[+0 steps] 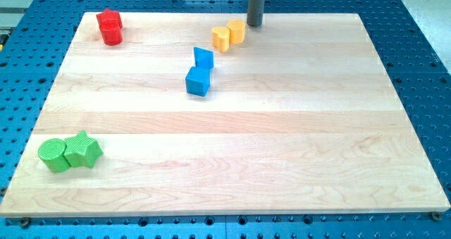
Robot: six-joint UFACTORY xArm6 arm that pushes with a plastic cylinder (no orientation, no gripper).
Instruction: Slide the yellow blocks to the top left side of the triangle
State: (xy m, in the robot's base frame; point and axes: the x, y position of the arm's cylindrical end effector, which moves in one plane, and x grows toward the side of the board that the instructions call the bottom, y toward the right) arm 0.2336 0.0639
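The yellow blocks (229,34) sat as a touching pair near the view's top, a little right of the middle of the wooden surface (282,140), one with a heart-like outline on the left and a taller one on the right. My tip (254,24) stood just beside them, up and to the right, apart from the taller one by a narrow gap. There was no gripper on this rod, so nothing could open or close; it could only shove.

The blue triangle (203,57) lay just below and left of the pair, with a blue cube (198,81) touching it underneath. The blocks looked small, light, rigid and smooth, so I judged they would skate easily on the wood and twist or split apart if pushed off-centre. The place to press seemed the right-hand face of the taller one, low and through the middle.

Two red blocks (110,27) sat at the top left corner, and a green cylinder (53,156) and green star (84,149) at bottom left, well apart.
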